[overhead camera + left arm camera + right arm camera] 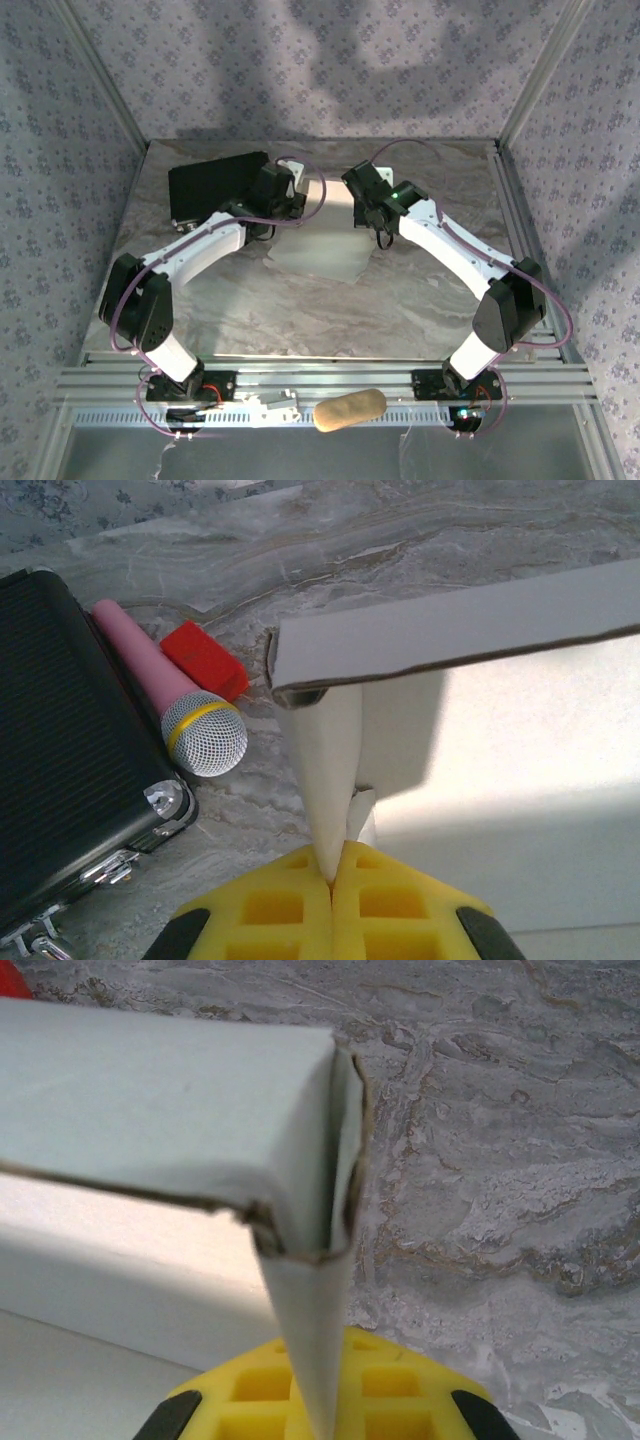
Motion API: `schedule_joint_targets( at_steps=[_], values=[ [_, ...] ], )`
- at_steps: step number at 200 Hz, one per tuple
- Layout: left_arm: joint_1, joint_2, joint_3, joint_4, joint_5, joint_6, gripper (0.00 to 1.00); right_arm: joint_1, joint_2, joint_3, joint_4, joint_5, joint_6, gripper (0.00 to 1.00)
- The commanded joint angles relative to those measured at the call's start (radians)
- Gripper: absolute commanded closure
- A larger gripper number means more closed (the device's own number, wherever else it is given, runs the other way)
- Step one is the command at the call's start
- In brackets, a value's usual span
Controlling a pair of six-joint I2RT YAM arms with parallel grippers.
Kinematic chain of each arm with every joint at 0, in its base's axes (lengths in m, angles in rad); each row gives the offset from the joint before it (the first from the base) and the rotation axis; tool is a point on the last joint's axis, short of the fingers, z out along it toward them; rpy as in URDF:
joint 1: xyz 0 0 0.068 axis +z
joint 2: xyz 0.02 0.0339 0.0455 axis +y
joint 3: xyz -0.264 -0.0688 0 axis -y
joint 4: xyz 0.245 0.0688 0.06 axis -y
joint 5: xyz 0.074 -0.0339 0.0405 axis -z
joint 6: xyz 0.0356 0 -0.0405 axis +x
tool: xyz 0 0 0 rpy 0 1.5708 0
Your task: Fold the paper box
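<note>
Currently: paper box (318, 255), white card, part-erected on the worktop (400, 310) between both tools. The left tool (332, 870) is clenched on one thin upright flap and the right tool (322, 1390) is clenched on the flap at the opposite end. Step judged as raising the end flaps, the next move likely calling for both to be turned inward together without creasing; the left wrist view adds, left of its tool, a black case (60, 740), pink microphone (180, 705) and red block (203, 660), while the top view gives the box's outline.
</note>
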Motion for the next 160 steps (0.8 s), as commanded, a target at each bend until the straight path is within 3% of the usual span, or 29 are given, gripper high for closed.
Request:
schedule_joint_targets(
  at_steps=[1, 14, 33, 99, 160],
  values=[
    [-0.007, -0.016, -0.022, 0.051, 0.024, -0.006, 0.99, 0.007, -0.034, -0.002, 0.035, -0.061, -0.020, 1.00],
    [0.008, -0.005, -0.023, 0.056, 0.086, -0.014, 0.87, 0.006, -0.037, -0.004, 0.038, -0.068, -0.021, 1.00],
    [0.022, 0.003, -0.030, 0.069, 0.122, -0.023, 0.81, 0.006, -0.042, -0.004, 0.040, -0.077, -0.023, 1.00],
    [0.047, 0.029, -0.025, 0.072, 0.123, -0.032, 0.79, 0.003, -0.044, 0.007, 0.032, -0.086, -0.031, 1.00],
    [0.056, 0.038, -0.034, 0.091, 0.135, -0.040, 0.69, 0.003, -0.038, 0.011, 0.030, -0.090, -0.032, 1.00]
  ],
)
